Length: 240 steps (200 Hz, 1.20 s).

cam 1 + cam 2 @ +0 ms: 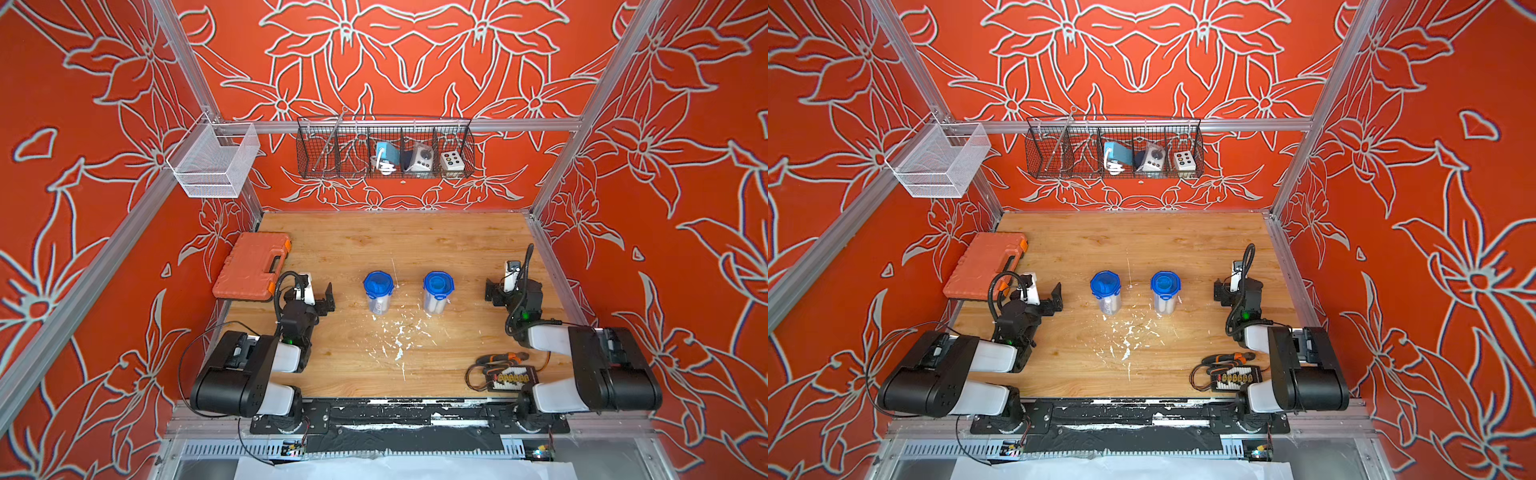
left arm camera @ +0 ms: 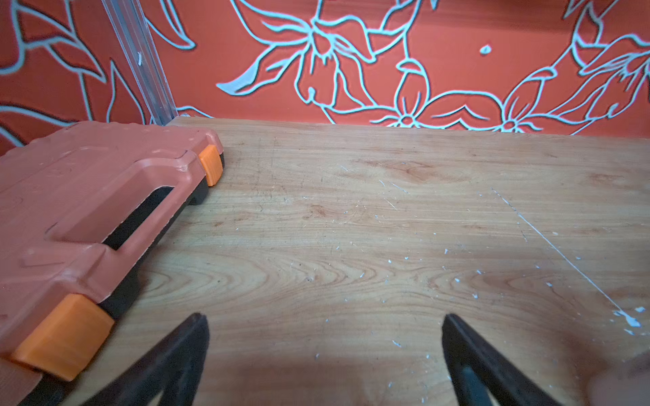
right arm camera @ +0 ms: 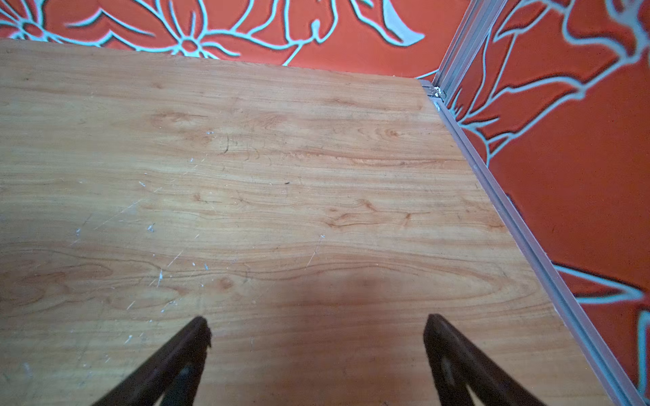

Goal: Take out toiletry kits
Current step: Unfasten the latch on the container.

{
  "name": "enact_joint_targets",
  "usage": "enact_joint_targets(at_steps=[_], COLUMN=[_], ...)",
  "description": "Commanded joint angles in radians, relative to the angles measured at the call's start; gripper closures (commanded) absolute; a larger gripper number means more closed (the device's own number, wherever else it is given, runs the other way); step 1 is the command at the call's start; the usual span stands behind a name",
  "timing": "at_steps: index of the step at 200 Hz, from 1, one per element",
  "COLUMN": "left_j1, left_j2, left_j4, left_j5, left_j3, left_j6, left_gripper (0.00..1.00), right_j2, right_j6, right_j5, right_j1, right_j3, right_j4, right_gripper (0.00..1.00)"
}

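Two tall clear tubs with blue lids stand side by side mid-table, the left tub [image 1: 378, 293] [image 1: 1106, 291] and the right tub [image 1: 437, 291] [image 1: 1165, 290]. Both lids are on. The toiletry kits show only as pale shapes [image 1: 379, 307] [image 1: 434, 306] through the tub walls. My left gripper [image 1: 327, 300] [image 1: 1055, 300] [image 2: 323, 320] is open, left of the tubs, over bare wood. My right gripper [image 1: 491, 293] [image 1: 1219, 293] [image 3: 316, 321] is open, right of the tubs, nothing between its fingers. The left wrist view shows only a blurred bit of the left tub; the right wrist view shows no tub.
An orange tool case [image 1: 253, 266] [image 2: 88, 211] lies at the table's left edge, close to my left gripper. Pliers and a black wired board [image 1: 505, 372] sit front right. A black wire basket [image 1: 384, 149] and a white mesh basket [image 1: 216, 160] hang on the frame.
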<state>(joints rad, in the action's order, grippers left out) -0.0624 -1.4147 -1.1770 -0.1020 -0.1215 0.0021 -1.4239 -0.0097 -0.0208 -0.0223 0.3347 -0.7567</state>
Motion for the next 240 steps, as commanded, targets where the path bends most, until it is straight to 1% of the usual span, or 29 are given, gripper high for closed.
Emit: enact_joint_targets(at_steps=[1,38,58,140,143,147,149,152,158,162,168,176,182,187,192,197,200,206,208,211,218,226,233,240], left_j1=[-0.025,-0.02,0.007,0.006,0.005,0.003,0.002,0.002,0.009,0.014,0.011,0.01,0.01,0.01,0.01,0.01,0.006,-0.012,-0.021,-0.042,-0.117,-0.225,-0.316,-0.391], left_j2=[0.004,0.005,0.007,0.01,0.014,0.03,0.043,0.071,0.118,0.14,0.17,0.211,0.235,0.248,0.254,0.257,0.26,0.27,0.276,0.286,0.309,0.33,0.334,0.327], left_j4=[-0.057,-0.04,-0.017,-0.015,-0.017,-0.004,0.019,0.1,0.315,0.423,0.499,0.579,0.674,0.785,0.899,0.989,1.029,1.081,1.089,1.098,1.122,1.148,1.173,1.208], left_j5=[-0.041,-0.029,0.021,0.02,0.011,-0.029,-0.055,-0.099,-0.162,-0.195,-0.277,-0.353,-0.366,-0.348,-0.308,-0.244,-0.199,-0.109,-0.075,-0.041,-0.012,-0.003,0.019,0.05], left_j3=[0.008,0.001,-0.009,-0.008,-0.007,-0.018,-0.03,-0.064,-0.163,-0.227,-0.291,-0.357,-0.42,-0.486,-0.555,-0.614,-0.641,-0.677,-0.685,-0.694,-0.717,-0.749,-0.784,-0.823], left_j6=[0.024,0.022,0.012,0.012,0.009,-0.001,-0.01,-0.03,-0.066,-0.073,-0.087,-0.161,-0.231,-0.295,-0.359,-0.404,-0.428,-0.468,-0.476,-0.483,-0.491,-0.474,-0.455,-0.451], left_gripper=[0.01,0.01,0.01,0.01,0.01,0.01,0.01,0.01,0.01,0.02,0.03,0.01,0.03,0.08,0.13,0.19,0.21,0.24,0.24,0.25,0.24,0.22,0.2,0.19], right_j2=[0.011,0.011,0.011,0.011,0.011,0.015,0.017,0.029,0.092,0.143,0.216,0.293,0.336,0.364,0.392,0.418,0.433,0.461,0.47,0.479,0.5,0.52,0.538,0.556], right_j6=[-0.011,-0.012,-0.011,-0.012,-0.013,-0.013,-0.01,-0.002,0.007,0.025,0.086,0.247,0.336,0.353,0.347,0.371,0.404,0.524,0.556,0.591,0.611,0.628,0.65,0.669], right_j5=[0.009,0.01,0.01,0.01,0.01,0.009,0.006,-0.01,-0.066,-0.1,-0.165,-0.263,-0.27,-0.235,-0.189,-0.178,-0.195,-0.24,-0.24,-0.201,-0.049,0.071,0.137,0.169], right_j1=[0.005,0.004,0.004,0.005,0.004,0.004,0.004,0.003,-0.009,-0.01,-0.01,-0.01,-0.008,-0.009,-0.009,-0.009,-0.007,0.005,0.013,0.028,0.061,0.061,0.051,0.047], right_j3=[-0.001,-0.001,-0.001,-0.001,-0.004,-0.005,-0.005,-0.001,0.041,0.091,0.185,0.334,0.441,0.502,0.532,0.526,0.512,0.505,0.506,0.508,0.506,0.505,0.497,0.494], right_j4=[-0.021,-0.021,-0.02,-0.021,-0.022,-0.025,-0.036,-0.049,0.072,0.218,0.418,0.706,0.902,1.002,1.047,1.059,1.057,1.098,1.123,1.151,1.175,1.2,1.222,1.265], right_gripper=[0.03,0.03,0.03,0.03,0.03,0.02,0.02,0.02,0.02,0.02,0.02,0.03,0.03,0.03,0.03,0.03,0.02,0.02,0.02,0.02,0.02,0.06,0.09,0.1])
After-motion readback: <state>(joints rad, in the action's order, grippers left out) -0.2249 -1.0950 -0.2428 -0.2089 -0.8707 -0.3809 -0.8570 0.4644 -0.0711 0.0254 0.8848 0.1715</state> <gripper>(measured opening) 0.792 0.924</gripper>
